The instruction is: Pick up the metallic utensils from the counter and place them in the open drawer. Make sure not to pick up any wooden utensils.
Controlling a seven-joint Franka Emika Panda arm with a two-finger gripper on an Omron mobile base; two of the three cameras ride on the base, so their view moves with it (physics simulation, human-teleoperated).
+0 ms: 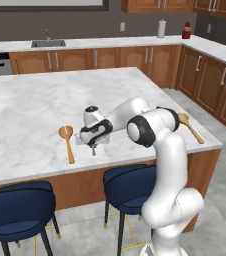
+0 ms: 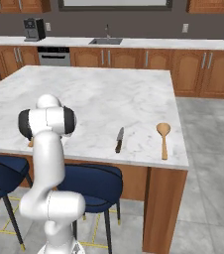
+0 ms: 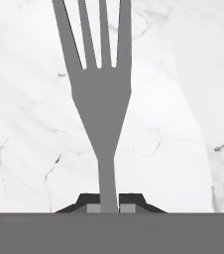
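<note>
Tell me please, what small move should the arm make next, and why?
Probably a short straight lift. In the hand view the gripper is shut on the grey fork, whose handle sits between the fingertips, and the fork lies low over the marble counter. Lifting clears the wooden spoon beside it.
</note>
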